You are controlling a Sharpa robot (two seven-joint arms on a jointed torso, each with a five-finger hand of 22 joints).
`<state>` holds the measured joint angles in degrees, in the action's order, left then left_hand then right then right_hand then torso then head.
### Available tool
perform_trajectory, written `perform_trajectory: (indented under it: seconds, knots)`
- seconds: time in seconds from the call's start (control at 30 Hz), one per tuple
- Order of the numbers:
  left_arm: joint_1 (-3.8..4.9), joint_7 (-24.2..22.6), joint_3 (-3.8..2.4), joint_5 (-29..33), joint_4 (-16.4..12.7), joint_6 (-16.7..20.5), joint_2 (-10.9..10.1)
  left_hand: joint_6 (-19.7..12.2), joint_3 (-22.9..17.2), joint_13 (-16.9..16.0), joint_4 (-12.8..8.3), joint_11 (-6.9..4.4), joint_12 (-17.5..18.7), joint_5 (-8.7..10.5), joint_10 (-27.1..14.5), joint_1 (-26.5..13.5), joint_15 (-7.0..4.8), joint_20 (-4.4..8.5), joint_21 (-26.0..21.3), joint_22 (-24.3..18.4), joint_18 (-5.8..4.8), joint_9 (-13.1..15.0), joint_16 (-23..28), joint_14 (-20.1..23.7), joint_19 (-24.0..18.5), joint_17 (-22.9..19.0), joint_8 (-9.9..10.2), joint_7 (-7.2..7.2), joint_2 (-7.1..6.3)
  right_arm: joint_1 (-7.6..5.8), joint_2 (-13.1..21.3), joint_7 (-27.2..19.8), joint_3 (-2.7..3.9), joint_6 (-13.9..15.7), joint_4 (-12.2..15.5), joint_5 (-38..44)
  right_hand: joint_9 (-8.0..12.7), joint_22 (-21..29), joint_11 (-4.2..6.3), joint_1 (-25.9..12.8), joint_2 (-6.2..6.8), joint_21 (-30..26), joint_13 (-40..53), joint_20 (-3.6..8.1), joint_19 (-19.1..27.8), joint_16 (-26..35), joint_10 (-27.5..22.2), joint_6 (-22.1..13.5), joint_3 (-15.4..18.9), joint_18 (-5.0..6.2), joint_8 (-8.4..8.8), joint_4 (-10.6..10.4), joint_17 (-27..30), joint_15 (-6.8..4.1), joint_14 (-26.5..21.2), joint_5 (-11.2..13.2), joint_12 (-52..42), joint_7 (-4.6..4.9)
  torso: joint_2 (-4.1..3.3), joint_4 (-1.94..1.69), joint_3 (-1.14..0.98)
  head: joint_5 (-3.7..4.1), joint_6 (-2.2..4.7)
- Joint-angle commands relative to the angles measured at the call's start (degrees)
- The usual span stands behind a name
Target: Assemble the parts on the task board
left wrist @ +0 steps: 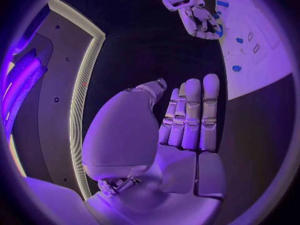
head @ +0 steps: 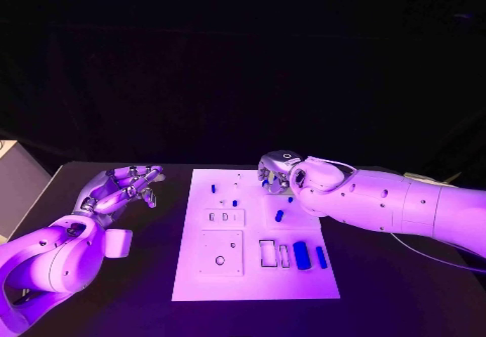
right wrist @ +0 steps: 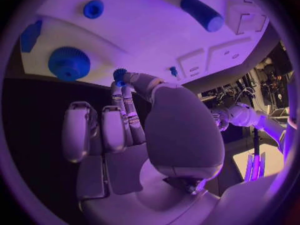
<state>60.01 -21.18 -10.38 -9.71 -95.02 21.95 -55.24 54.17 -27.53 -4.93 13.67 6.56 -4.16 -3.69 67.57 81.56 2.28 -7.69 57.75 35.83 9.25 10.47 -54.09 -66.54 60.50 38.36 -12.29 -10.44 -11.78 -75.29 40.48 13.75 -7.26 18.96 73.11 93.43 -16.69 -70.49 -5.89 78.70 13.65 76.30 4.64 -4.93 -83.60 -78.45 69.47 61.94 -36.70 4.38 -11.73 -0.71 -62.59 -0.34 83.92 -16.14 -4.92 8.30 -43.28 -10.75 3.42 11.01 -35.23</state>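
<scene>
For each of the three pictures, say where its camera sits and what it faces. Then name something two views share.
Head view: above, looking down at the table; both arms, board.
Left wrist view: behind the open left hand, facing table and board's edge.
Right wrist view: behind the right hand, facing the board; fingertips on a small blue gear.
Shared: the blue cylinder.

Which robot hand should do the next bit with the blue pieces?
Probably the right hand. It is already over the far end of the task board, its fingers touching a small blue toothed part. The left hand waits open over the black table, beside the board.
</scene>
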Motion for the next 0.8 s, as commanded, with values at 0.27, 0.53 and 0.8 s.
perform_trajectory:
  seconds: [0.27,0.53,0.8]
  knots:
    - [-0.02,-0.3,-0.05,-0.2,-0.1,-0.7,-0.1,-0.5,-0.3,0.0,0.1,0.07,0.2,0.35,-0.3,0.4,0.01,0.02,0.4,0.0,0.74,0.1,-0.2,0.2,-0.2,-0.1,-0.2,-0.06,0.13,-0.18,-2.7,2.5,0.39,8.1,-0.9,4.4,-0.3,-0.3,1.81,0.1,-0.26,0.6,0.9,0.11,-0.7,-0.4,2.3,0.3,-0.6,-0.54,-0.29,0.4,-0.3,-0.46,1.4,0.0,0.0,-0.1,-0.17,-0.21,0.1,0.03,0.6]
    - [-0.02,-0.3,-0.05,-0.2,-0.3,-0.9,0.1,-0.5,-0.3,0.0,0.1,0.07,0.2,0.35,-0.3,0.4,0.01,0.02,0.4,0.0,0.74,0.1,-0.2,0.2,-0.2,-0.1,-0.2,-0.06,0.13,-0.18,-6.5,2.2,0.43,9.0,-4.6,4.4,-0.3,-0.4,1.79,0.0,-0.14,0.6,0.9,0.12,-0.7,-0.4,2.3,0.3,-0.6,-0.55,-0.29,0.4,-0.3,-0.47,1.4,0.0,0.0,-0.09,-0.23,-0.5,0.13,-0.19,0.62]
    - [-0.02,-0.3,-0.05,-0.2,-0.7,-0.8,0.1,-0.5,-0.4,0.0,0.0,0.07,0.2,0.36,-0.3,0.4,0.02,0.01,0.8,0.6,0.66,0.1,-0.3,0.2,-0.1,-0.1,-0.2,-0.07,0.11,0.05,-9.2,1.3,0.41,8.8,-8.0,3.5,-0.4,-0.2,1.68,-0.3,0.02,0.4,0.8,0.12,-0.5,-0.5,2.1,0.0,-0.7,-0.51,-0.17,0.5,-0.4,-0.41,1.4,0.0,0.3,0.01,-0.39,-0.99,0.36,-0.13,0.72]
